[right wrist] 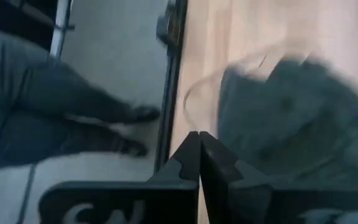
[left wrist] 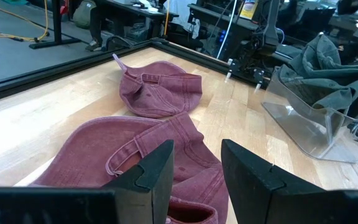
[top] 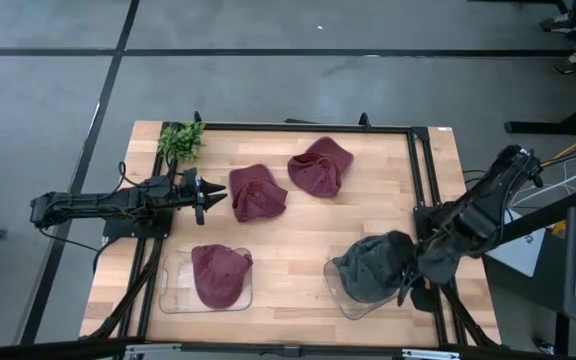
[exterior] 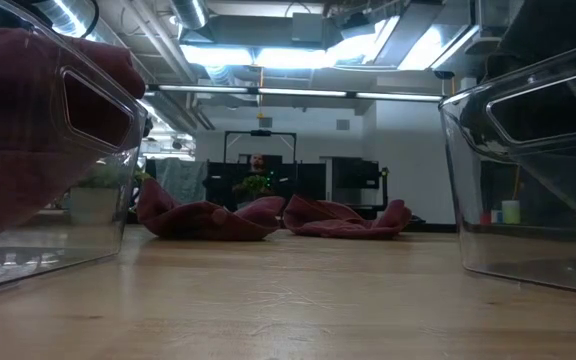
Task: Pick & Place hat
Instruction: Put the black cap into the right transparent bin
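Observation:
Two maroon hats lie crown-up on the table: one [top: 256,191] [left wrist: 148,155] right in front of my left gripper [top: 208,197] [left wrist: 194,168], which is open and level with its fingers over the hat's near edge, and one [top: 320,165] [left wrist: 160,87] farther right. A third maroon hat [top: 218,275] [exterior: 28,130] lies in a clear bin [top: 168,300]. A grey hat [top: 373,268] [left wrist: 328,74] [right wrist: 291,118] fills the right clear bin [top: 343,300], bulging over its rim. My right gripper [top: 411,290] [right wrist: 199,149] is shut, beside that bin's right side, with nothing between its fingers.
A small green plant [top: 180,140] stands at the table's far left corner. A black frame rail [top: 298,127] runs round the tabletop. Bare wood [top: 298,250] lies between the two bins. In the right wrist view a person's legs [right wrist: 55,112] show on the floor beyond the table.

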You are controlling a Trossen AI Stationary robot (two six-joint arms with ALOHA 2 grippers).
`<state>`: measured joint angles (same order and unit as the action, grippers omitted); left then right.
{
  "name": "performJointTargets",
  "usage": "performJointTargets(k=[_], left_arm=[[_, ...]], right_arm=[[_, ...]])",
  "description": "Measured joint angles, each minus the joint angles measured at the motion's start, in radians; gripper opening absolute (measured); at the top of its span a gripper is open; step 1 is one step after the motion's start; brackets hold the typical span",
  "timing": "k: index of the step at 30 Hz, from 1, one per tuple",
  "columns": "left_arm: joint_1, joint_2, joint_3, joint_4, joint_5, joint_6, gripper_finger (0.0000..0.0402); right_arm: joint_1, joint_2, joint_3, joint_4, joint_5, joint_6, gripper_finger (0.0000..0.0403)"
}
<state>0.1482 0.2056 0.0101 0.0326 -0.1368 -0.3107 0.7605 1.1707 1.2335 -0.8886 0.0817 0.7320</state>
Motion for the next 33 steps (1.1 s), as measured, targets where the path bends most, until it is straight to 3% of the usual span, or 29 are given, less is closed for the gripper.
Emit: performJointTargets(k=[8,13,26,33], left_arm=[[0.0,0.0,0.0,0.0,0.0,0.0,0.013],[0.0,0.0,0.0,0.0,0.0,0.0,0.013],[0.0,0.0,0.0,0.0,0.0,0.0,0.013],[0.0,0.0,0.0,0.0,0.0,0.0,0.013]], right_arm=[[0.086,0.012,-0.122,0.027,-0.141,0.145,0.0004],[0.141,0.017,-0.255,0.14,-0.235,0.281,0.0008],[0.141,0.096,-0.314,0.197,-0.099,0.231,0.0008],[0.1,0.09,-0.237,0.109,0.017,0.159,0.0007]])
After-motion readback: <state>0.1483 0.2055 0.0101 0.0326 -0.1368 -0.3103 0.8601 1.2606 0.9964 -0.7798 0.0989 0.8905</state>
